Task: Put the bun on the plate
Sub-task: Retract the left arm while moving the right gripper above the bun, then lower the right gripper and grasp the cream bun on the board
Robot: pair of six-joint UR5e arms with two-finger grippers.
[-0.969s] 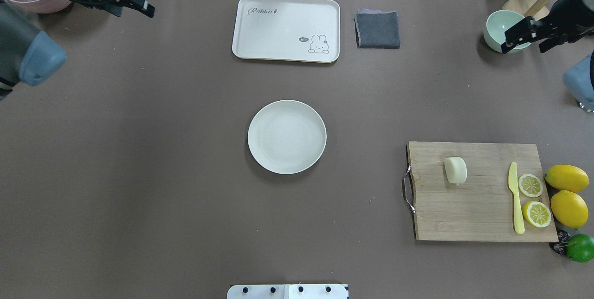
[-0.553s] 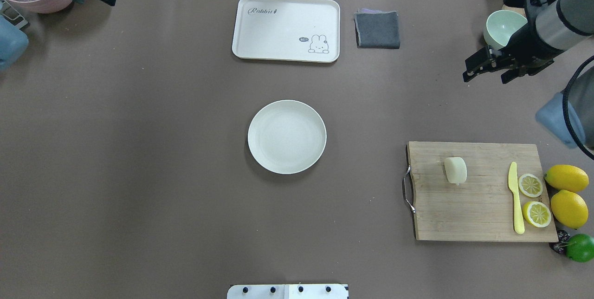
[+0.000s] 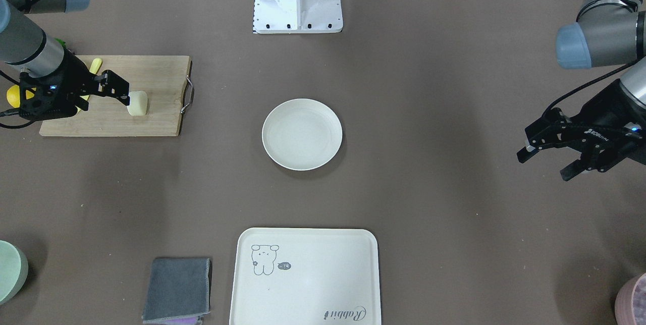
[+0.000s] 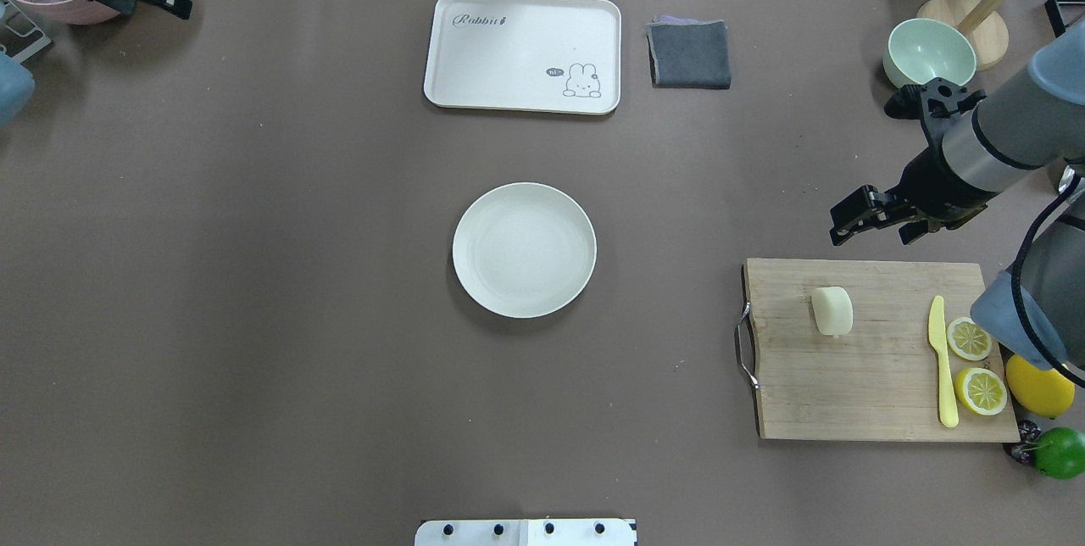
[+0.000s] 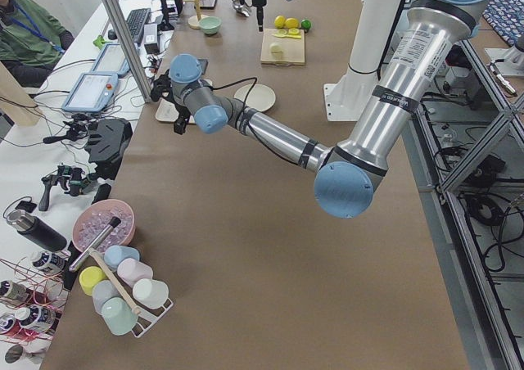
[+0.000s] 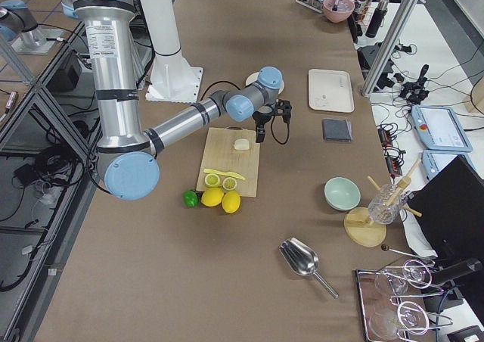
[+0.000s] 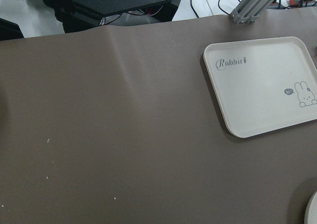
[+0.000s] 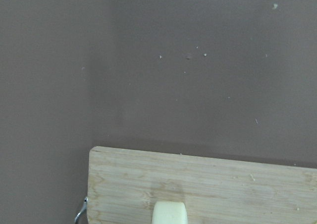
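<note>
Cream tray (image 4: 509, 54) marked "Rabbit", bun (image 4: 832, 310), plate (image 4: 524, 249)

R gripper (image 4: 870, 231) open, arm extended; L gripper (image 3: 544, 165) looks open, out wide.

The right wrist view's lower edge cuts off the bun (image 8: 170, 213) (only its top shows), and overhead the right arm's elbow (image 4: 1010, 319) half covers a whole lemon (image 4: 1041, 391)

I count one bun (image 4: 832, 310), one plate (image 4: 524, 249), one tray (image 4: 522, 52), one wooden board (image 4: 848, 385), one yellow knife (image 4: 941, 359), two lemon slices (image 4: 969, 338), two whole lemons (image 6: 213, 197), one lime (image 4: 1059, 452), one grey cloth (image 4: 690, 54).
</note>
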